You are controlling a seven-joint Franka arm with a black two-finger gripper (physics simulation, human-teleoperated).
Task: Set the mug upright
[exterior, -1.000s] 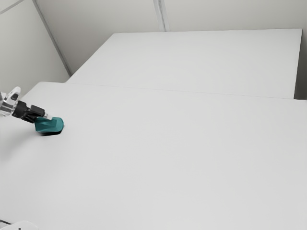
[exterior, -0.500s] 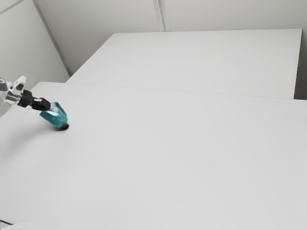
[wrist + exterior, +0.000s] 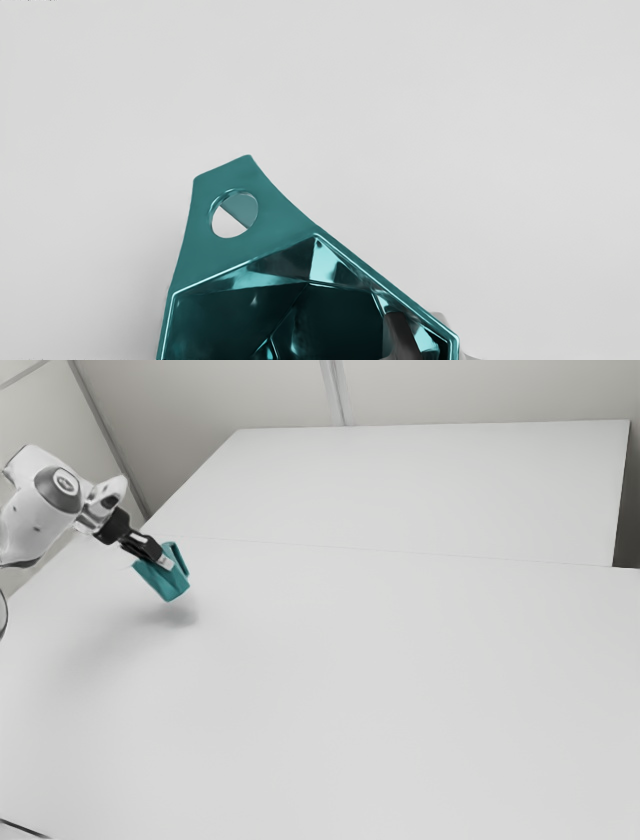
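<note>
My black two-finger claw (image 3: 165,563) was closed on the wall of the teal, faceted, glossy mug (image 3: 166,582), at the upper left of the exterior frame. In the wrist view, one finger (image 3: 404,337) went down inside the mouth and the other finger (image 3: 440,318) lay against the outside, so the rim was pinched between them; I judged that this grip let me steer the whole mug by one side of its wall. The flat teal handle with a round hole (image 3: 200,250) stuck out from the body, away from the fingers, which kept it out of their way. The mug hung tilted, mouth toward the claw and base toward the lower right of the frame, apart from its soft grey shadow (image 3: 180,616) on the plain white tabletop (image 3: 350,690). So it was not yet standing. To my mind the base had to be brought level and lowered until it sat flat before I let go; released at that slant, the mug could have toppled, or it could have pivoted between the fingers.
</note>
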